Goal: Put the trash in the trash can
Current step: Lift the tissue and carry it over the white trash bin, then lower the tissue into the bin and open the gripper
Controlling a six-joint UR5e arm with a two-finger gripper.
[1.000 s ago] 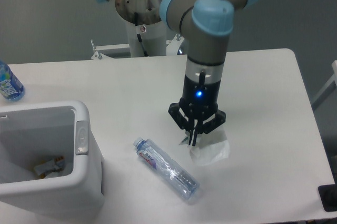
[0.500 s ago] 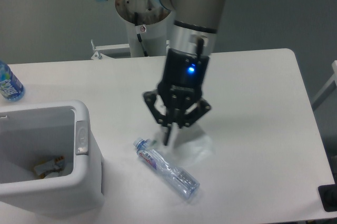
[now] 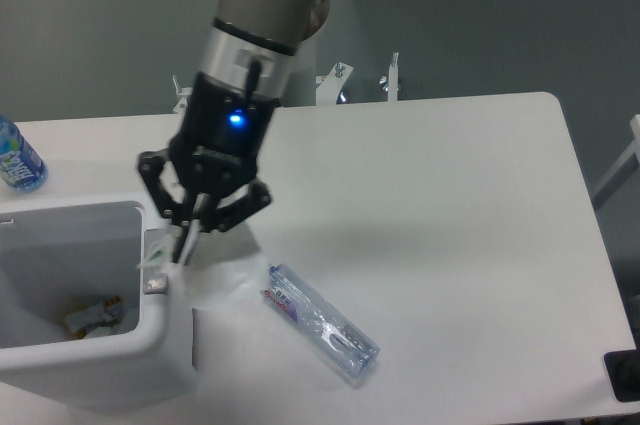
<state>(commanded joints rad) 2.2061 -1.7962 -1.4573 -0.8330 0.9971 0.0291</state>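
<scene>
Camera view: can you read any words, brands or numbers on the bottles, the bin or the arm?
Nothing can be read.
Clear bottle lying on the table: red-and-blue label, print blurred.
Blue bottle at the left edge: blue-and-white label, too small to read.
White bin: no text visible; the item inside is too blurred to tell.
Gripper: only a blue light, no markings visible.
</scene>
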